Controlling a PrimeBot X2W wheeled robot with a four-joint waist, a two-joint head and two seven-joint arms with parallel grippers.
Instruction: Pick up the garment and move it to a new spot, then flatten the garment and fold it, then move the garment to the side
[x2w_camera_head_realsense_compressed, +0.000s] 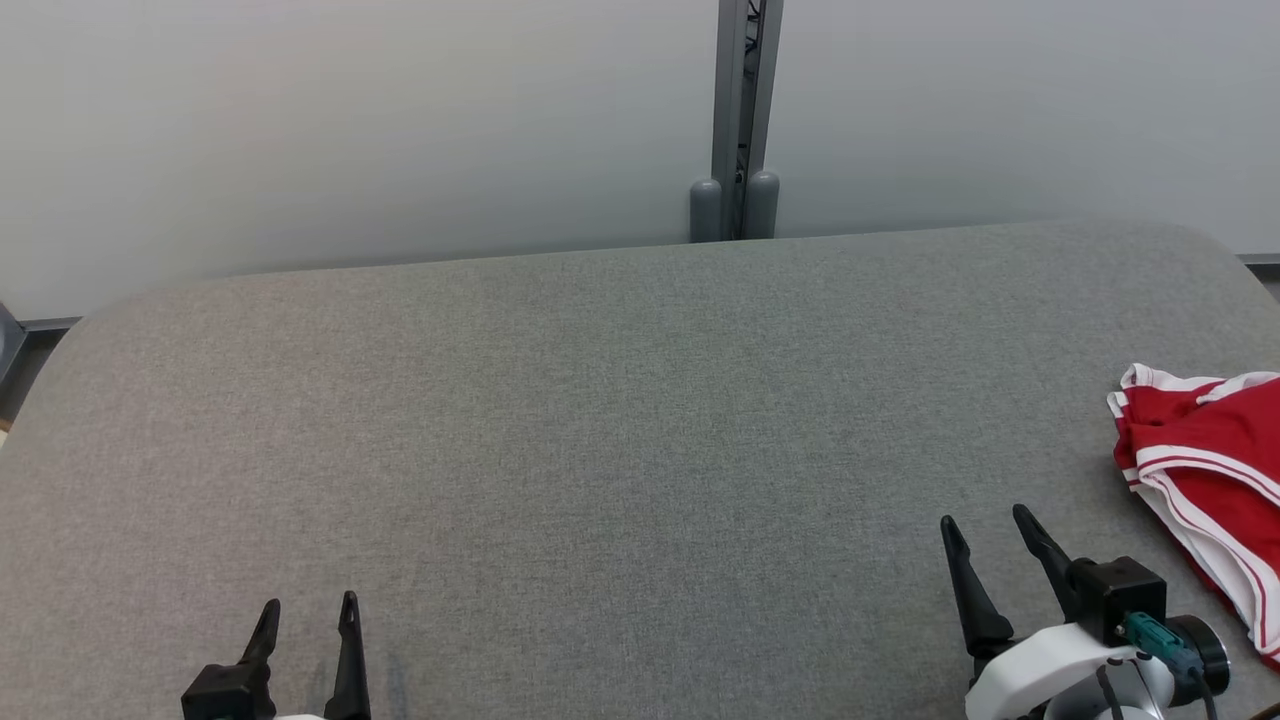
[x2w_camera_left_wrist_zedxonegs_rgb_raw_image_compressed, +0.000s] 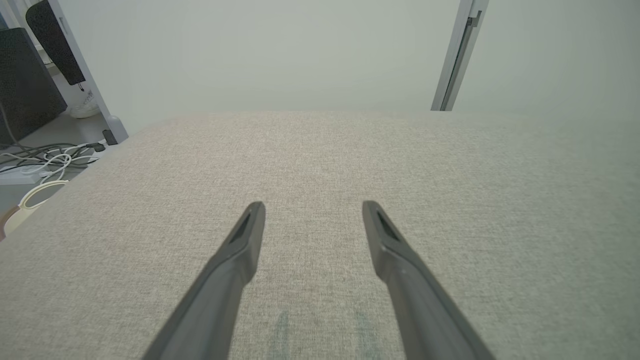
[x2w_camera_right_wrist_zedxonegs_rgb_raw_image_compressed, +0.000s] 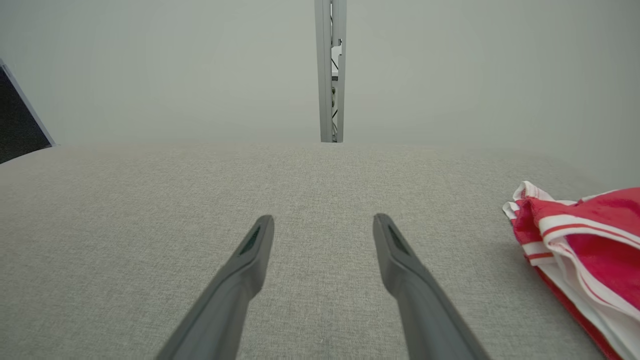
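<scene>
A red garment (x2w_camera_head_realsense_compressed: 1215, 480) with white stripes lies bunched at the right edge of the grey fabric table (x2w_camera_head_realsense_compressed: 600, 420), partly cut off by the picture's edge. The right wrist view has the garment (x2w_camera_right_wrist_zedxonegs_rgb_raw_image_compressed: 585, 250) at its right side. My right gripper (x2w_camera_head_realsense_compressed: 985, 530) is open a little to the garment's left, holding nothing, and its fingers (x2w_camera_right_wrist_zedxonegs_rgb_raw_image_compressed: 250, 260) hover above bare table. My left gripper (x2w_camera_head_realsense_compressed: 308, 615) stands open at the lower left, far from the garment, with nothing between its fingers (x2w_camera_left_wrist_zedxonegs_rgb_raw_image_compressed: 245, 245).
A pale wall with a grey post (x2w_camera_head_realsense_compressed: 738, 120) runs behind the table's far edge. Off the table's left side, the floor holds cables (x2w_camera_left_wrist_zedxonegs_rgb_raw_image_compressed: 45, 160) and a dark panel (x2w_camera_left_wrist_zedxonegs_rgb_raw_image_compressed: 25, 75). The table's corners are rounded.
</scene>
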